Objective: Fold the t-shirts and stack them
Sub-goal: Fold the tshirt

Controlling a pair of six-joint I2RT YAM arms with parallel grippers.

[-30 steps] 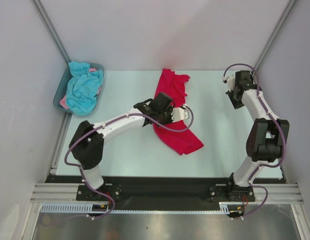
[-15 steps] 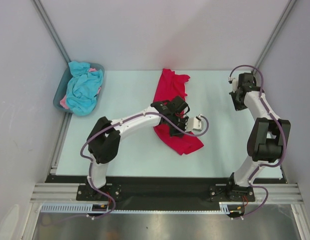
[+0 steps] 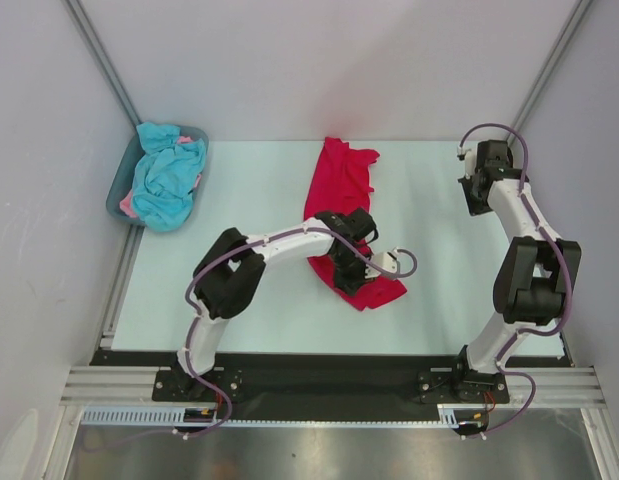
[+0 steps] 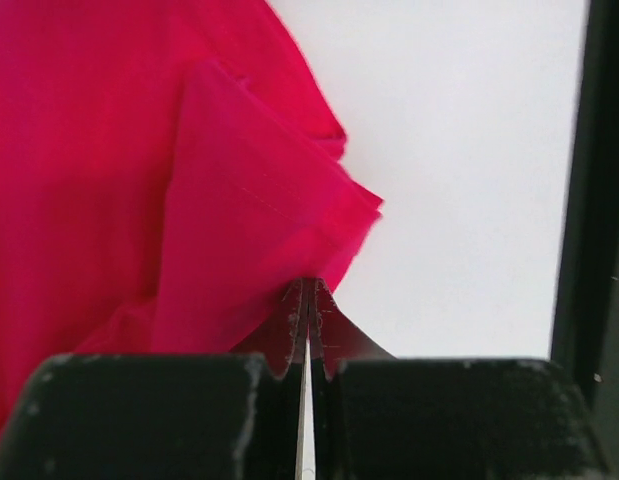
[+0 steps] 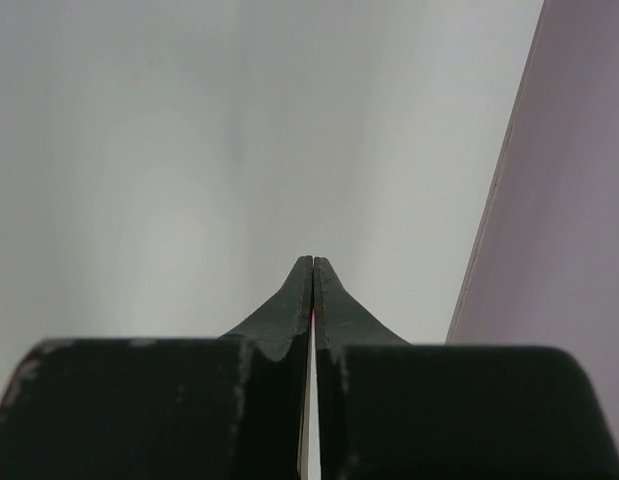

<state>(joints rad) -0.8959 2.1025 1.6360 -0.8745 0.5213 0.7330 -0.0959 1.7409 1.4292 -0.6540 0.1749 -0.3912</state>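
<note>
arms: left arm (image 3: 274,243), right arm (image 3: 519,210), white links, black joints
cables: purple, looped along both arms
tools: left tool (image 4: 307,292), right tool (image 5: 312,268), matte black, tapered, scuffed

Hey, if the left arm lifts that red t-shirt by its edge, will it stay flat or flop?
Probably floppy: the red t-shirt lies creased, and the flap pinched in the left gripper sags into folds. Likely light, since it is thin cloth. Pushed, it would likely bunch on the table rather than slide whole.

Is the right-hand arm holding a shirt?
No: in its wrist view the right gripper is pressed shut with no cloth between its jaws.
</note>
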